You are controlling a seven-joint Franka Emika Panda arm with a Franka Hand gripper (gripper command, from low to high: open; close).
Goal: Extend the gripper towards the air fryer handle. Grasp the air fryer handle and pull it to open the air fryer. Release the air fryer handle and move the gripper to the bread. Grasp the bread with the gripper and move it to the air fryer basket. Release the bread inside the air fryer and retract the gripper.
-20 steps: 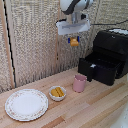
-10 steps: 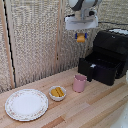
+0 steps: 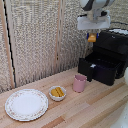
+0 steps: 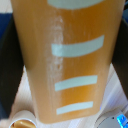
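Observation:
My gripper (image 3: 92, 33) hangs high at the exterior view's right, shut on the bread (image 3: 92, 38), a small golden-orange piece that dangles below the white block. The black air fryer (image 3: 114, 44) stands just beyond it, to the right. Its basket (image 3: 104, 71) is pulled out as an open drawer, and the bread hovers above the drawer's near left end. The air fryer handle (image 3: 93, 66) is a dark stub on the drawer's front face and is hard to make out. In the wrist view the bread (image 4: 67, 60) fills nearly the whole picture, orange with pale stripes.
A pink cup (image 3: 80, 83) stands on the wooden table right in front of the drawer. A small white bowl (image 3: 57, 93) with two golden sticks sits to its left, and a patterned plate (image 3: 26, 104) lies further left. A woven screen backs the table.
The gripper has carried the bread toward the exterior view's right, from above the cup's side of the table to over the open drawer's end. Nothing else has moved.

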